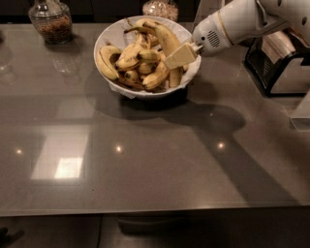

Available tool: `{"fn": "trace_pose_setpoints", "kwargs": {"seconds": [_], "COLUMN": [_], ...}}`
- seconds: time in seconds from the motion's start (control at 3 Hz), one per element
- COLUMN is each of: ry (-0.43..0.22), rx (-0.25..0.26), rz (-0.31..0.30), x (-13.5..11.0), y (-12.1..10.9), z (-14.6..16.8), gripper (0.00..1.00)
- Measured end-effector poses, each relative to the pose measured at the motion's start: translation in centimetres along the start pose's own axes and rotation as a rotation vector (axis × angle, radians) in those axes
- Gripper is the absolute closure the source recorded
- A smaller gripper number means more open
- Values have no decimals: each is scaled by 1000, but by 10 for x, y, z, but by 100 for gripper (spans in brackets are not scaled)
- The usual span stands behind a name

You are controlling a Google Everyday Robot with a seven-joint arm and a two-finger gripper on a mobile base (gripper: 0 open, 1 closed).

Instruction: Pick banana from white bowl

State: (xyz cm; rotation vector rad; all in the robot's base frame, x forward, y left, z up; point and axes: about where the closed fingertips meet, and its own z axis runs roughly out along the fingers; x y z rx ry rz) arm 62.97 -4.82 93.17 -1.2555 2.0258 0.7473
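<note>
The white bowl [112, 36] stands at the back middle of the grey table and holds several ripe yellow bananas with brown spots. My gripper [178, 56] comes in from the right on a white arm, over the bowl's right side. Its cream fingers are shut across a long curved banana [162, 34] that arches over the pile, stem pointing left. The banana's lower end [175, 77] hangs below the gripper, inside the right rim. The other bananas [131, 63] lie in a heap to the left of the gripper.
A glass jar with brown contents [50, 22] stands at the back left. Another jar [160, 8] is behind the bowl. A dark metal appliance [281, 65] stands at the right edge under the arm. The grey tabletop [145, 160] stretches toward the front edge.
</note>
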Motion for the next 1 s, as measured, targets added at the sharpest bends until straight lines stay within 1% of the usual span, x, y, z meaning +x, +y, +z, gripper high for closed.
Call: {"fn": "trace_pose_setpoints", "kwargs": {"seconds": [0.33,0.67,1.0], "ry": [58,56,38], "rx": [30,83,134], "rz": [-45,-131,-178], "x": [-1,-15,-26], "y": [15,37,58], "z": [-25,-66,-114], "gripper": [100,100,100]}}
